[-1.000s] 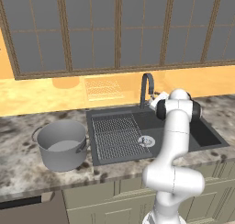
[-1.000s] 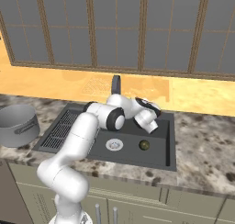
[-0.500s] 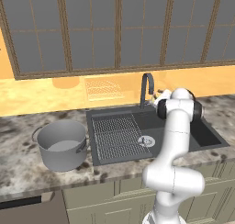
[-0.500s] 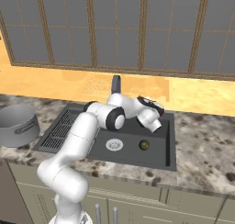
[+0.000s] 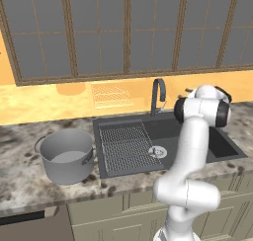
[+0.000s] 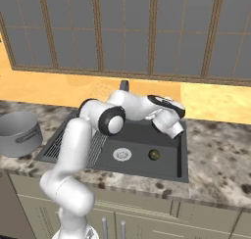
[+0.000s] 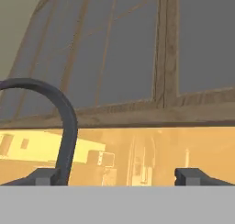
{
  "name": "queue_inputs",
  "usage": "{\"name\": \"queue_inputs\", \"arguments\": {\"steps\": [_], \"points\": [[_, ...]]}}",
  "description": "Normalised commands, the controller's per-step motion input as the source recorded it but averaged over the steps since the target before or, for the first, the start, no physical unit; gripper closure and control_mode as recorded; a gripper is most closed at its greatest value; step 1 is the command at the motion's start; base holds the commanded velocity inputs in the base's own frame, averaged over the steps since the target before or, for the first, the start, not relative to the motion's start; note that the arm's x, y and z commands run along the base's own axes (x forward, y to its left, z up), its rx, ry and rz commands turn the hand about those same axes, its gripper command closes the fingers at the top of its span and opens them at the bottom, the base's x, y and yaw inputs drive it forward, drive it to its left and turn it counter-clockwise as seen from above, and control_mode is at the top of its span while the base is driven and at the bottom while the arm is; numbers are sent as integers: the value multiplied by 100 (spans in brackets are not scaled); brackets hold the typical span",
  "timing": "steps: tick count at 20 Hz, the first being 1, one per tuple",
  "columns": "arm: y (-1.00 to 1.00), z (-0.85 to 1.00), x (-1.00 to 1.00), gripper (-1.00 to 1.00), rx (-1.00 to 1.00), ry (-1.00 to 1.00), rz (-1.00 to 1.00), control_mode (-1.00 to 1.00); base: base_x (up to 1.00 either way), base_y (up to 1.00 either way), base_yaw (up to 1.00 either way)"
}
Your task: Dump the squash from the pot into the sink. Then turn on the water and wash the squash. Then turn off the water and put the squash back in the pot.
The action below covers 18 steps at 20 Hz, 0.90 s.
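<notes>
Dark olive squash (image 6: pixel 154 155), a tiny round lump, sits on the basin floor of the sink (image 6: pixel 182 155) just right of the silver drain (image 6: pixel 122 154), with bare floor around it. Grey pot (image 5: pixel 66 156) stands on the counter (image 5: pixel 20 180) off the sink's left edge, looks empty. Gripper (image 7: pixel 117 176) hangs over the sink's back right corner beside the faucet (image 5: pixel 157 94), fingertips spread, holding nothing.

Squash (image 6: pixel 154 155) lies in sink (image 6: pixel 147 135) basin; pot (image 5: pixel 66 156) stands upright left.

squash (image 6: pixel 154 155): 1 | pot (image 5: pixel 66 156): 1 | sink (image 5: pixel 163 131): 1 | faucet (image 5: pixel 157 94): 1, seemingly
</notes>
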Motion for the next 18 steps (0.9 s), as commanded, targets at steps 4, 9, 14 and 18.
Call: {"name": "queue_inputs", "arguments": {"steps": [4, 9, 14, 18], "points": [[-29, 100, -75, -100, 0, 18, -9, -100, 0, 0, 0], [-34, 100, -66, -100, 0, 33, -13, -100, 0, 0, 0], [-35, 100, -52, -100, 0, 54, -16, -100, 0, 0, 0], [-18, 92, -52, -100, 0, 59, -13, -100, 0, 0, 0]]}}
